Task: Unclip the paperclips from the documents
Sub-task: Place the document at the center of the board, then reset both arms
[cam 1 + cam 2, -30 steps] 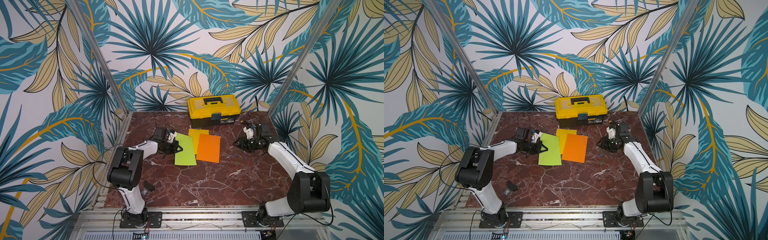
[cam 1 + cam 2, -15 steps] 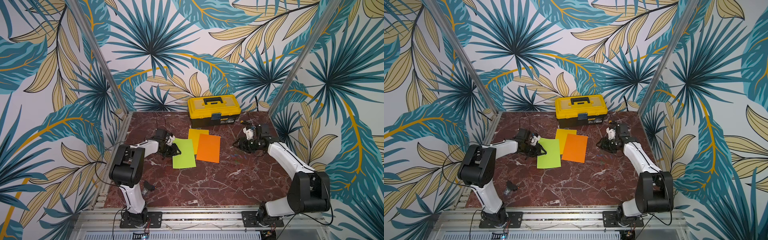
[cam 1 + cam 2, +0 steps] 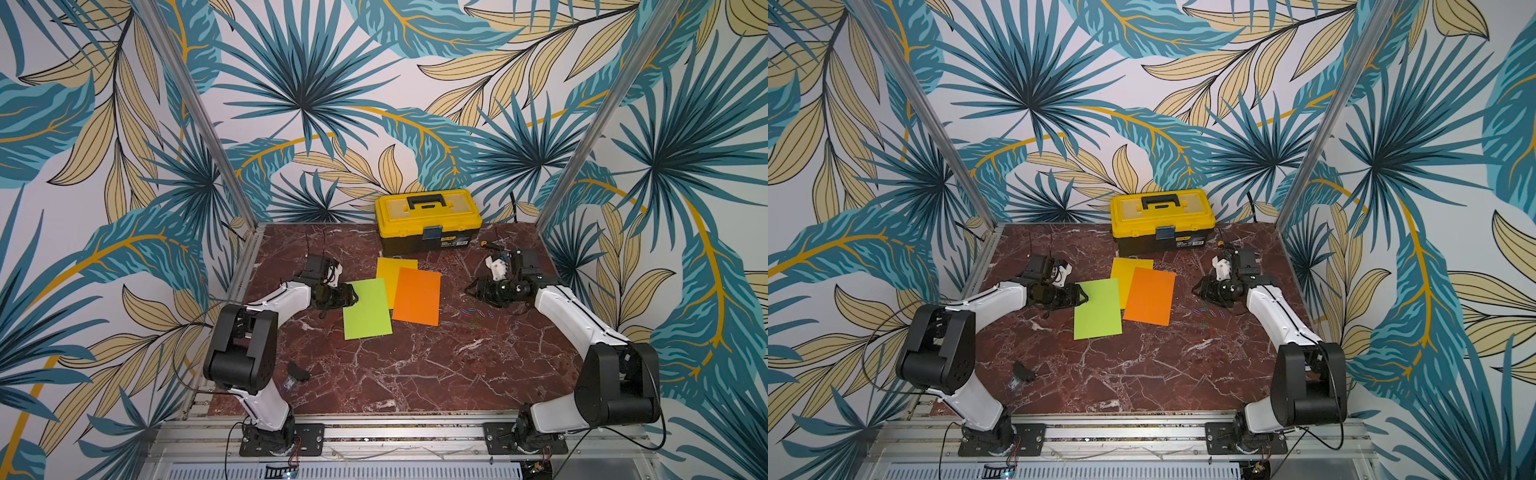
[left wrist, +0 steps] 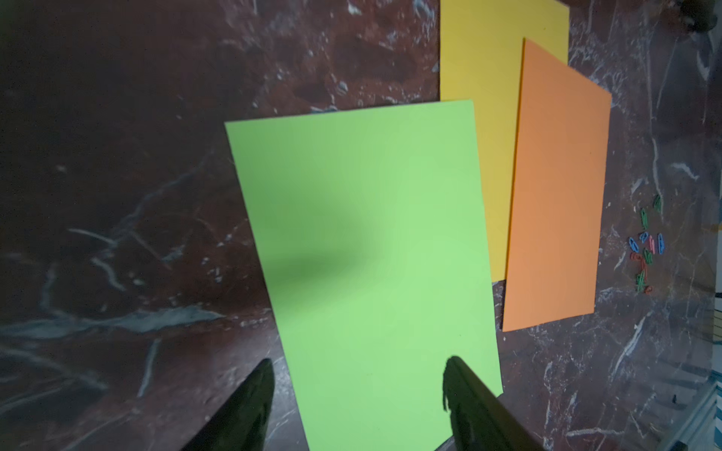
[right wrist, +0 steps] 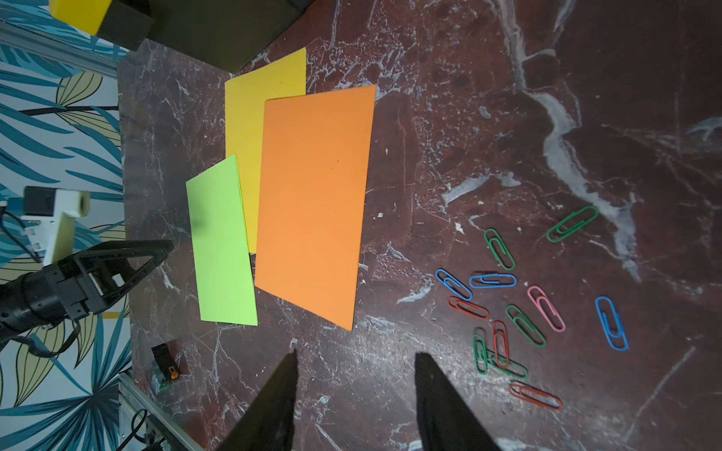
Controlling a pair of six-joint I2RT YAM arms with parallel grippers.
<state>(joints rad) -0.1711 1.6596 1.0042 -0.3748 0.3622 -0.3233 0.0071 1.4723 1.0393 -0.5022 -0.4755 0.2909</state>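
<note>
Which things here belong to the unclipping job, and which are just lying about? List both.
Part of the job:
- paperclips, lying loose on the table
- lime green sheet
- orange sheet
- yellow sheet, partly under the orange one

Just lying about:
- toolbox, shut, at the back
- small black object near the left arm's base

Lime sheet (image 3: 368, 309), yellow sheet (image 3: 390, 276), orange sheet (image 3: 417, 297); clips (image 5: 526, 325) blue/green/red/pink; table (image 3: 415, 374) maroon, white-veined.
</note>
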